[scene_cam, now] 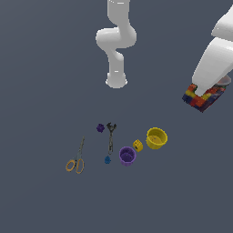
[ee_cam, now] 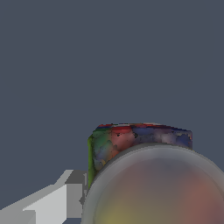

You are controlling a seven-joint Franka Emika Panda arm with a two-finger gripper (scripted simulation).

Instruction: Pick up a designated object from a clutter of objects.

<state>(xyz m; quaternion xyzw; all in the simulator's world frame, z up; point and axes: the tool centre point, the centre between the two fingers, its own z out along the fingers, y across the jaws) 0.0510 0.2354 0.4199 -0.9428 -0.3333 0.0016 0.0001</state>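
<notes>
Hanging at the exterior view's right, well apart from the clutter: chequered box [scene_cam: 203, 98] under the white arm [scene_cam: 214, 61].

Listed by size. Arm: white, its end covering the box top. Box: red, yellow and blue squares, tilted, seen close in the wrist view with a pale rounded face. Gripper [ee_cam: 70, 199]: one grey finger is seen beside the box; whether it pinches cannot be told. Yellow cup [scene_cam: 156, 138], purple cup [scene_cam: 127, 155], orange-handled scissors [scene_cam: 76, 159], dark tool [scene_cam: 110, 136], yellow die [scene_cam: 137, 145], purple piece [scene_cam: 100, 128], blue piece [scene_cam: 107, 159].
</notes>
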